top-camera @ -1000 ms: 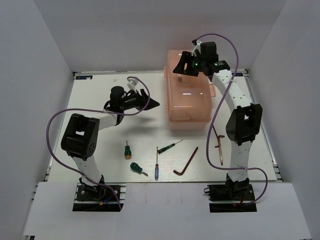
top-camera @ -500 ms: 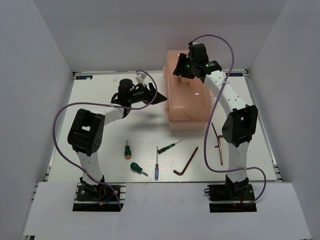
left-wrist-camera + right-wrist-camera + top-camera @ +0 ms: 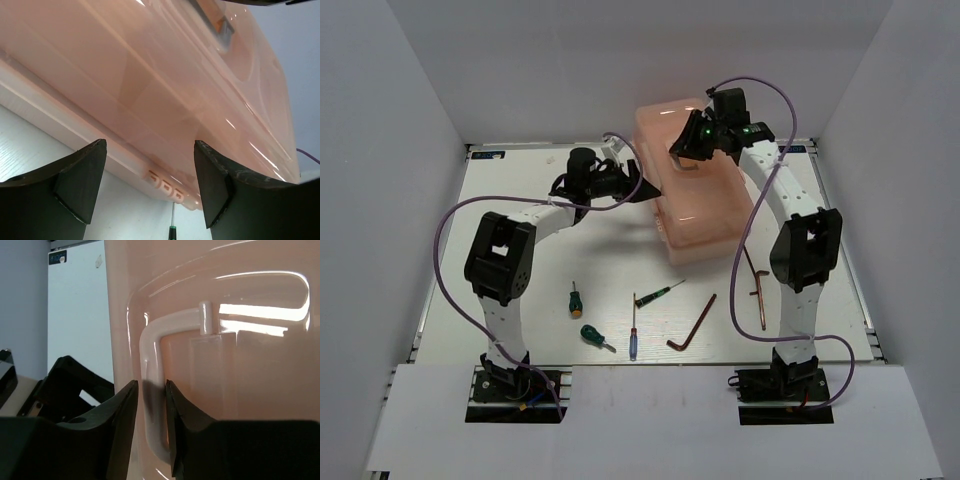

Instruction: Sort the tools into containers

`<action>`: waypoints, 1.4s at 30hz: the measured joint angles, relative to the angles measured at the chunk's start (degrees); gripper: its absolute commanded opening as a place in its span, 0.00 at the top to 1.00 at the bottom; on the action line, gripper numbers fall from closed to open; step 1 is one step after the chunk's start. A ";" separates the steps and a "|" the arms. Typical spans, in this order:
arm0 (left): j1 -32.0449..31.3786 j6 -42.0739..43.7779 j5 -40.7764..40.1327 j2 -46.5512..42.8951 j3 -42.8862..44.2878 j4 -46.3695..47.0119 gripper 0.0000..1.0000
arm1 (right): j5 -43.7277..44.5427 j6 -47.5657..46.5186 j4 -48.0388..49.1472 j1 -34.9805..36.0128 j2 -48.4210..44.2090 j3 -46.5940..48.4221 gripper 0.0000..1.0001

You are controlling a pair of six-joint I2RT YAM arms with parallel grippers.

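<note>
- Top external: lying unsorted on white worktop (image 3: 520, 270), stubby green-handled screwdrivers (image 3: 576, 298), slim precision screwdrivers (image 3: 658, 293), L-shaped hex keys (image 3: 692, 325).
- Pinching lid handle (image 3: 172, 322) of translucent salmon-pink toolbox (image 3: 705, 215) with right tool (image 3: 151, 385); holding left tool (image 3: 150, 145) wide open, empty.

Glossy, smooth, translucent pink plastic toolbox (image 3: 705, 215) — matt white table (image 3: 520, 285)
</note>
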 measured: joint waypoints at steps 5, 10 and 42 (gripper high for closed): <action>-0.74 0.24 -0.55 0.61 1.18 -1.90 0.19 | -2.93 1.20 0.07 -0.90 -0.94 -1.53 0.68; -1.01 0.76 -2.12 0.55 1.66 -3.43 0.19 | -5.60 2.62 0.52 -1.84 -1.51 -2.82 0.68; -1.49 -4.72 -17.33 4.76 21.70 -7.39 0.19 | -14.43 6.03 2.62 -4.42 -2.43 -4.02 0.70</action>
